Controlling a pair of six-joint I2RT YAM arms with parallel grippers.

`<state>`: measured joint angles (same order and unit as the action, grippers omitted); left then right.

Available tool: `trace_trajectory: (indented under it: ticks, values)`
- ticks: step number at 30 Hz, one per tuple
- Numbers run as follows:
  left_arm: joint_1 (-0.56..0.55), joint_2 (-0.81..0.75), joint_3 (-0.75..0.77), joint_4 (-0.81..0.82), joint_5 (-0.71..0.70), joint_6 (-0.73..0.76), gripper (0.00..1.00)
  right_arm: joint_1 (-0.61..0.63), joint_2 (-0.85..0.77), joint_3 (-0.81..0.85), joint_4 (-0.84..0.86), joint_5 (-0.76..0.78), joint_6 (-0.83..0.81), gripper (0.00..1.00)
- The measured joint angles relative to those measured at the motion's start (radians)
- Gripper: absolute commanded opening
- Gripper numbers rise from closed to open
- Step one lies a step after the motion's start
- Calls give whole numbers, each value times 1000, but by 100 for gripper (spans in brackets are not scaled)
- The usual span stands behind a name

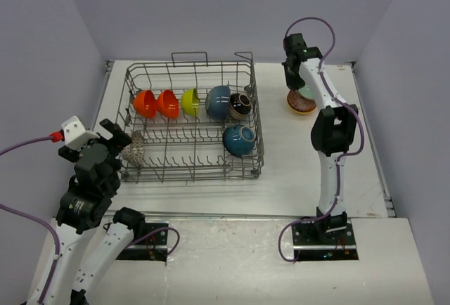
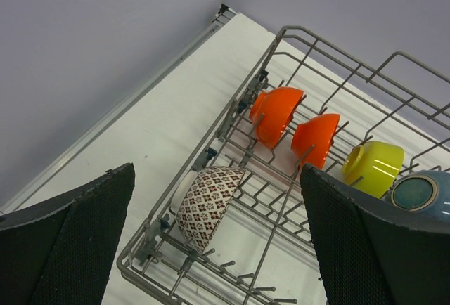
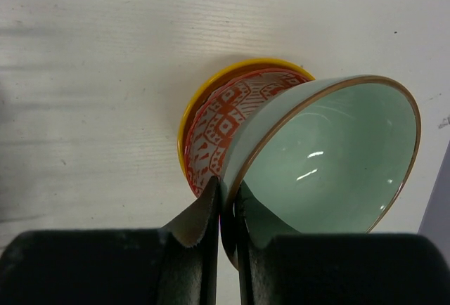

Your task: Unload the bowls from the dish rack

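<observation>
The grey wire dish rack [image 1: 259, 131] holds several bowls: two orange-red [image 1: 145, 103], a yellow-lime one [image 1: 190, 101], a dark blue one [image 1: 217, 102], a black one [image 1: 241, 105], another dark blue one [image 1: 239, 140] and a patterned one [image 1: 133, 147]. My left gripper [image 1: 116, 136] is open above the rack's near left corner, with the patterned bowl [image 2: 207, 203] between its pads and below them. My right gripper [image 3: 228, 192] is shut on the rim of a pale green bowl [image 3: 330, 157], tilted over a red-patterned bowl [image 3: 225, 119] nested in a yellow bowl [image 3: 188, 112].
The bowl stack [image 1: 301, 102] sits on the white table right of the rack, near the back. The table's left edge and a grey wall [image 2: 105, 52] run close beside the rack. The rack's wire handle loop [image 1: 190, 55] stands at its far side.
</observation>
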<state>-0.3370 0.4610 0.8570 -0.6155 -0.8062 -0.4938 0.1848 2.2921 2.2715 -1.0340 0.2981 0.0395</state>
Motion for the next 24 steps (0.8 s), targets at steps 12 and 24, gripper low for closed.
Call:
trace_trajectory:
  ticks: [12, 24]
  values:
    - [0, 0, 0, 0, 11, 1, 100, 5, 50, -6, -10, 22, 2, 8]
    - [0, 0, 0, 0, 14, 7, 100, 31, 86, -4, -37, 90, 5, 43]
